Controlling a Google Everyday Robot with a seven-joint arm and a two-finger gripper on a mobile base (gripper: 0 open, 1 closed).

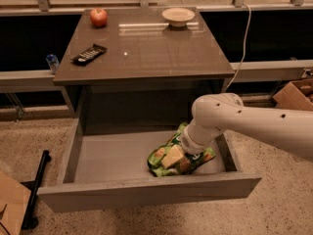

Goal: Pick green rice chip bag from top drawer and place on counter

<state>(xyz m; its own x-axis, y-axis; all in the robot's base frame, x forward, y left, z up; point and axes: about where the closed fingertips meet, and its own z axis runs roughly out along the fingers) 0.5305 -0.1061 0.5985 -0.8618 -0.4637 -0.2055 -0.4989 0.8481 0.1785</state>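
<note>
White arm's gripper [172, 156] down on crinkly bright-green rice chip bag [196, 159], bag showing at its 3 and 9 o'clock, shallow grey top drawer [112, 155], grip state cannot be told

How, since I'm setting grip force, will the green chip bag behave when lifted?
Likely floppy, light: the green rice chip bag lies crumpled in the top drawer. Its film may slip under the tool resting on it.

floor [283, 209] speckled | dark panels [29, 40] behind, perhaps glass | cardboard box [295, 95] right
</note>
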